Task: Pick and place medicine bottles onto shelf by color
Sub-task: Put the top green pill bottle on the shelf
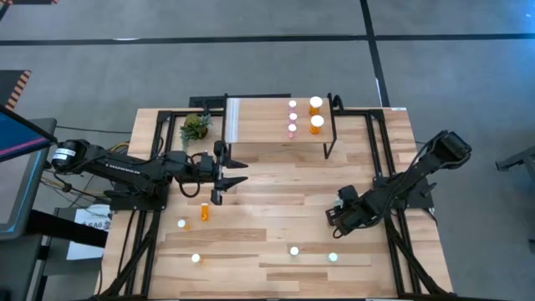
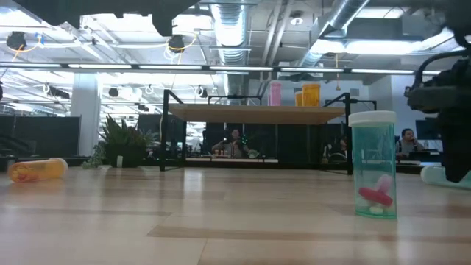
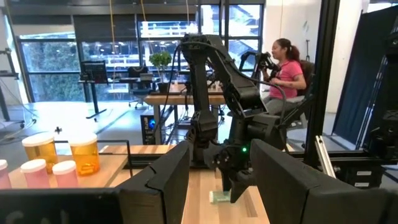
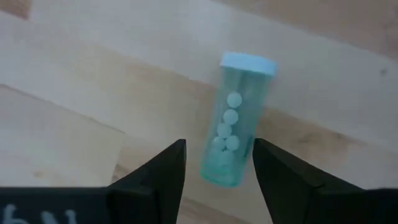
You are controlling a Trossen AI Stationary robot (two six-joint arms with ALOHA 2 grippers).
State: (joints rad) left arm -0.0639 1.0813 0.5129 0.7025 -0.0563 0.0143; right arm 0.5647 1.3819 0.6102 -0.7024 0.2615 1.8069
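The shelf (image 1: 259, 121) stands at the table's far middle and carries three pink bottles (image 1: 292, 117) and two larger orange bottles (image 1: 316, 114), all upright. A teal bottle (image 4: 237, 121) lies on its side on the table. My right gripper (image 4: 217, 152) is open and low over it, one finger on either side of its bottom end, apart from it. It also shows in the high view (image 1: 334, 219). My left gripper (image 1: 238, 171) is open and empty, left of the table's middle, near the shelf. An orange bottle (image 1: 205, 211) lies on its side near it.
Four more bottles stand upright near the table's front: two at the left (image 1: 181, 223) (image 1: 196, 258), two at the middle (image 1: 294, 250) (image 1: 333, 257). One is a teal bottle (image 2: 374, 165). A small plant (image 1: 195, 127) stands left of the shelf. A person (image 3: 283, 68) sits beyond the table.
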